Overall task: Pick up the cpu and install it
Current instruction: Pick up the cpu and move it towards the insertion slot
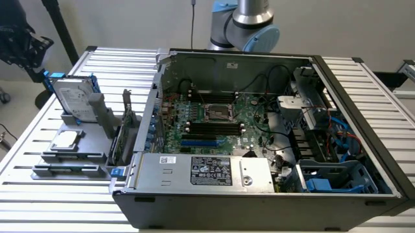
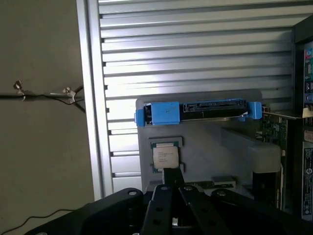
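The cpu [image 1: 67,140] lay flat, metal top up, in a shallow seat on a grey holder [image 1: 91,145] at the exterior view's left, outside the case [image 1: 259,208]. Nothing touched it. Just beyond it, on the far part of the same holder, the hard drive [image 1: 73,99] stood on edge, tilted a little, with blue rails along its sides. A green card [image 1: 122,136] stood upright between the holder and the case wall.

The case sat open on the slatted table [image 1: 39,194], its side panel off. Inside, the motherboard [image 1: 250,131] lay flat, and near its middle the square socket [image 1: 219,112] was bare, so the chip was not yet installed. Black memory slots ran above and below the socket. The power supply [image 1: 162,172], with a white-and-black label, filled the near edge of the case.

The arm [image 1: 250,22] rose at the far side of the case, at the top of the exterior view.

In the wrist view the gripper [image 2: 170,175] pointed toward the holder, its black links converging to a narrow tip that lined up with the cpu's near edge. The jaws looked pressed together and held nothing. The chip appeared well clear of the tip, with the drive's blue-railed edge beyond it.
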